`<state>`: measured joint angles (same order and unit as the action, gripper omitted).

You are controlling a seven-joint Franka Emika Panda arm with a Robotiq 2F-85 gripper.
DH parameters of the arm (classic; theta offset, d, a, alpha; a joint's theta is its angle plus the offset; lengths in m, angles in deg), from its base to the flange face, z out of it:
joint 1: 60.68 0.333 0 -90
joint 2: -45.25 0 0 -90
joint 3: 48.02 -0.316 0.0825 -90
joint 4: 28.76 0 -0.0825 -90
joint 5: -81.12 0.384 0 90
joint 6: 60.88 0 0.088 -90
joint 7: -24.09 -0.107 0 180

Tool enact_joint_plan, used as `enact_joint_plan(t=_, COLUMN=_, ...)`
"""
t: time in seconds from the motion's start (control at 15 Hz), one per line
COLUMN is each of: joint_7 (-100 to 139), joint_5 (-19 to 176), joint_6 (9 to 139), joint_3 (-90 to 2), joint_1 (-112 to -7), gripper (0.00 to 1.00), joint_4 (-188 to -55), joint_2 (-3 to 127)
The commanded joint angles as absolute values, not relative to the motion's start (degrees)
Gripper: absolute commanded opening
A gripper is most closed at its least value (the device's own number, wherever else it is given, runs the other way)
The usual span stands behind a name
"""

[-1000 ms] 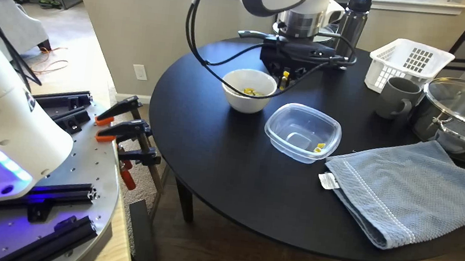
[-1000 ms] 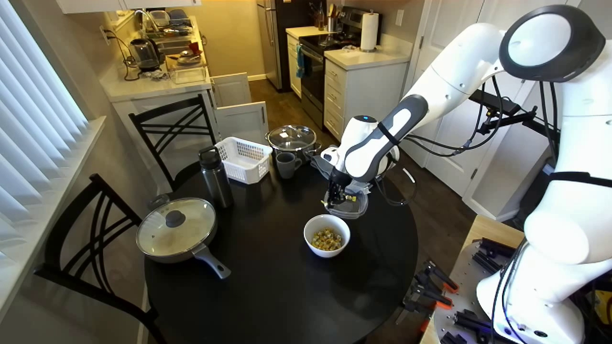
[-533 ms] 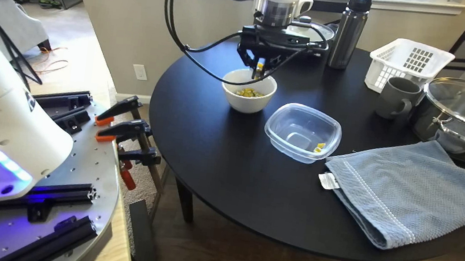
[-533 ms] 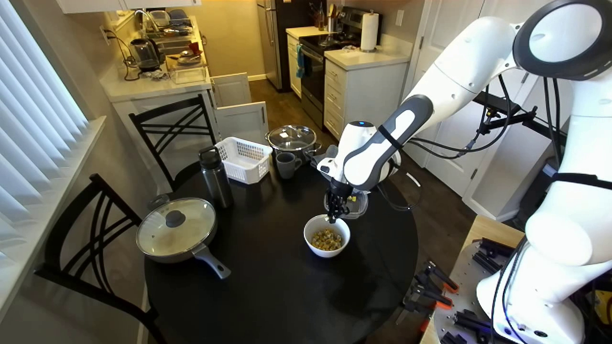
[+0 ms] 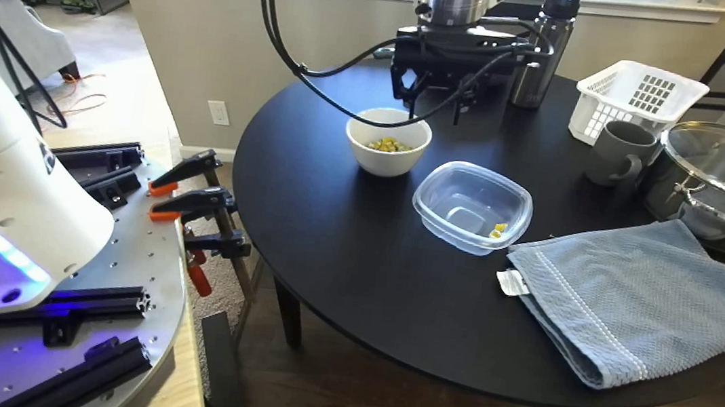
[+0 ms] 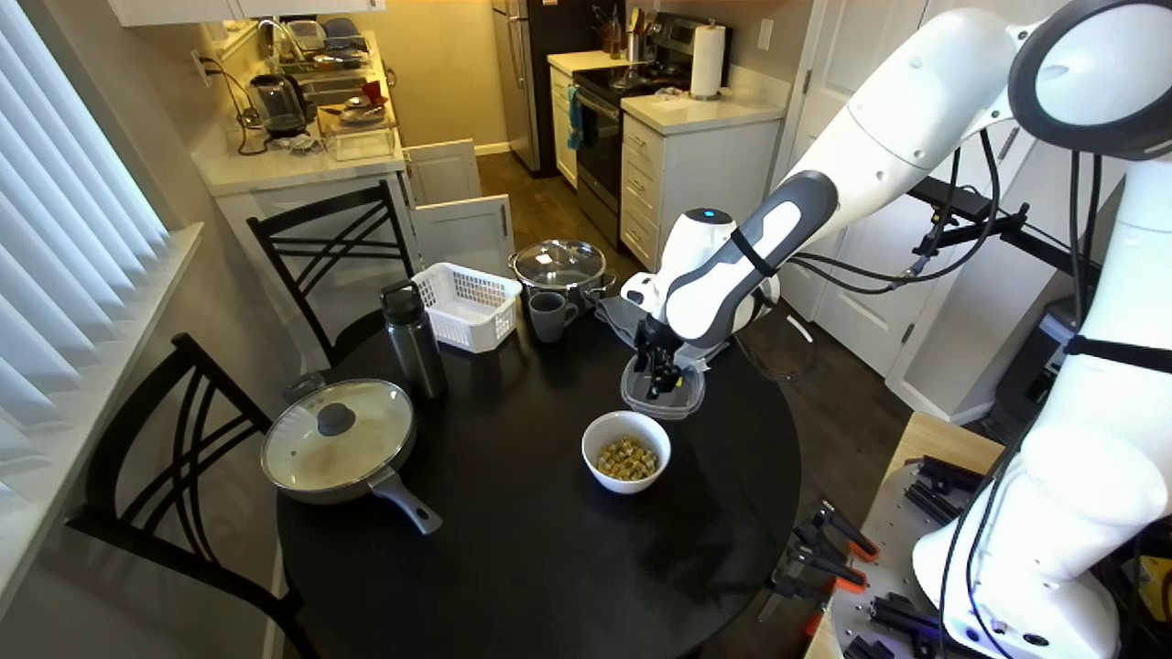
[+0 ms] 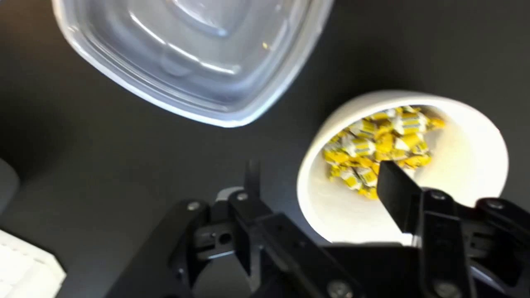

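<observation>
My black gripper (image 7: 319,171) stands open, its two fingers wide apart and nothing between them. In the wrist view the right finger (image 7: 395,192) overlaps a white bowl (image 7: 472,161), and the left one shows against the dark table. Inside the bowl lies a heap of yellow-and-white wrapped candies (image 7: 383,138). In an exterior view the gripper (image 5: 435,111) hangs above table height near the bowl (image 5: 384,164). Beside the bowl is a clear plastic container (image 5: 461,236) with a little yellow candy (image 5: 498,230) in one corner. From an exterior view the gripper (image 6: 657,380) partly covers that container (image 6: 664,412).
A folded blue towel (image 5: 638,303), a steel pot (image 5: 711,202) with glass lid, a grey mug (image 5: 614,154) and a white basket (image 5: 613,102) stand on the round black table. A steel bottle (image 6: 417,352) and a lidded pan (image 6: 339,448) sit at the far side.
A yellow candy was in the gripper and was carried over the bowl. Now the jaws have opened, the candy is gone from them, and the gripper has risen a little.
</observation>
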<state>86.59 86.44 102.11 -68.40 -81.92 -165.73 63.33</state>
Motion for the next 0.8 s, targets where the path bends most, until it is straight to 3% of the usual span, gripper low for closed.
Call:
enact_joint_plan(t=0.0, joint_7=80.03, joint_5=80.14, joint_6=105.82, joint_3=-56.09, joint_1=-74.76, gripper=0.99, joint_4=-167.07, joint_2=61.71)
enact_joint_plan(t=0.33, joint_7=69.04, joint_5=70.42, joint_6=105.82, joint_3=-44.9, joint_1=-68.7, gripper=1.0, joint_4=-164.01, joint_2=67.42)
enact_joint_plan(t=0.73, joint_7=63.59, joint_5=68.88, joint_6=104.24, joint_3=-44.54, joint_1=-68.87, gripper=1.0, joint_4=-158.93, joint_2=74.96)
